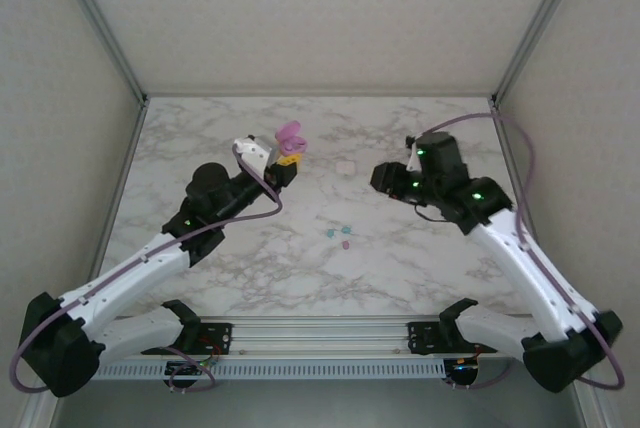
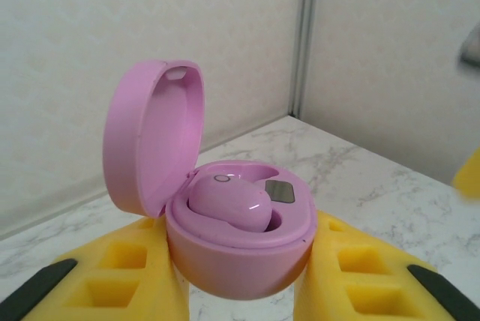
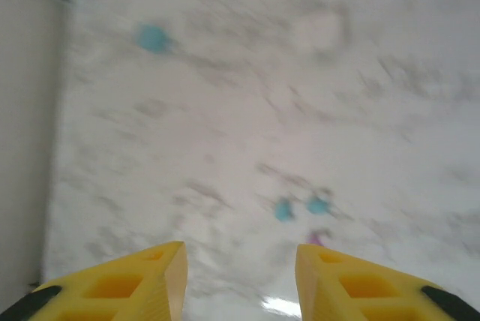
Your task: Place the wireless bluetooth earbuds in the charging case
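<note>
left fingers [image 2: 120, 276] clamp the open pink case [image 2: 240, 257] holding one earbud [image 2: 229, 205]; right fingers [image 3: 135, 283] gape empty above loose earbuds [image 3: 283, 210].

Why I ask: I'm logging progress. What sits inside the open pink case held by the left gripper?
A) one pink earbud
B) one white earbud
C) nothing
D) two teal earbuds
A: the left wrist view shows one pink earbud seated in the pink case, whose lid is up. The left gripper clamps the case.
</note>
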Tool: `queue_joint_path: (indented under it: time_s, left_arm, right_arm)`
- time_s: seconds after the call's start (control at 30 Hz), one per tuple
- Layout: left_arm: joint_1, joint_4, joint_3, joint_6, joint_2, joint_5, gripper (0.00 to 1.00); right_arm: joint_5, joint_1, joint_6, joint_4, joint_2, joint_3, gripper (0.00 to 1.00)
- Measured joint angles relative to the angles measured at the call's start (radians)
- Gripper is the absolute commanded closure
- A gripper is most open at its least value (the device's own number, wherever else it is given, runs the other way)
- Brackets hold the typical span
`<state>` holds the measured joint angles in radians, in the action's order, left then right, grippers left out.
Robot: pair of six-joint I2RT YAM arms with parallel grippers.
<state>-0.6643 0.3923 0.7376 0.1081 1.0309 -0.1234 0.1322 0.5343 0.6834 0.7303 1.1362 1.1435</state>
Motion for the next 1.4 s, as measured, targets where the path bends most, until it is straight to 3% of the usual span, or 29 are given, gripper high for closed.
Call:
queue_joint_path:
  time_s: [0.27,0.6,1.07,1.4]
  left_arm:
    - [0.005,-0.042,-0.003,0.000,-0.085,0.030,0.84]
    - [0.005,-0.074,-0.009,0.000,-0.104,0.032,0.83]
    - [0.005,-0.087,-0.016,0.000,-0.115,0.045,0.82]
    - [0.005,-0.090,-0.016,0.000,-0.109,0.047,0.82]
  right_arm:
    - [0.094,0.039,-0.007,0.007,0.343,-0.072,0.61]
    - [0.123,0.084,-0.113,-0.001,0.602,0.061,0.71]
    - [0.130,0.130,-0.171,0.000,0.740,0.086,0.75]
    - [0.073,0.159,-0.183,0.054,0.755,0.091,0.75]
